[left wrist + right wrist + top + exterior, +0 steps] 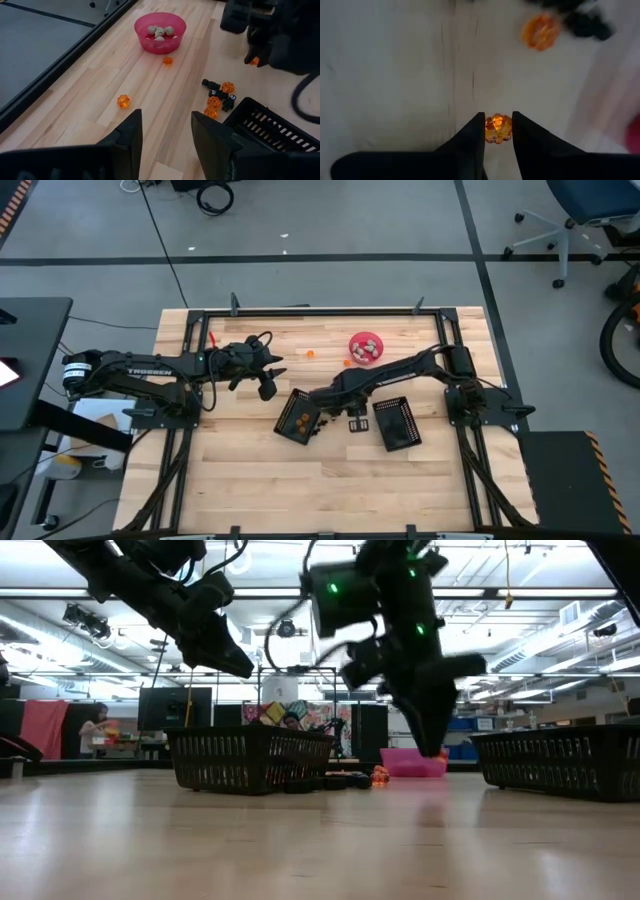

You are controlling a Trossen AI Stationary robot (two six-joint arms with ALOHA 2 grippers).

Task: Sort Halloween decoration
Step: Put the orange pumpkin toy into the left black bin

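The surface (250, 480) is pale wooden planking inside a dark metal frame. Around it lies grey floor marked with dark tape, with a blue wheeled chair (590, 210) off one corner. The low view looks into a large hall with ceiling strip lights, and a person (97, 727) stands far back by a bench.

The right end effector (498, 127) hangs above the surface between the two black mesh baskets, its fingers drawn in close on a small orange roundish piece (498, 128) pinched between the tips. That piece is a lobed ball with no clear long axis or heading. Just ahead of those fingertips another orange piece (540, 31) lies on the wood beside blurred black pieces (587, 25).

The left end effector (165, 135) hovers above bare wood, its fingers spread with nothing between them. Ahead of it a lone orange piece (123, 101) lies alone; farther on a pink bowl (160, 33) holds pale grey-white pieces (160, 32), with an orange piece (167, 60) just beside the bowl. To one side of its fingers, black and orange pieces (218, 97) cluster against the near basket (272, 132), which already holds orange pieces (298, 421). The other basket (397, 423) lies on the far side of the right end effector.
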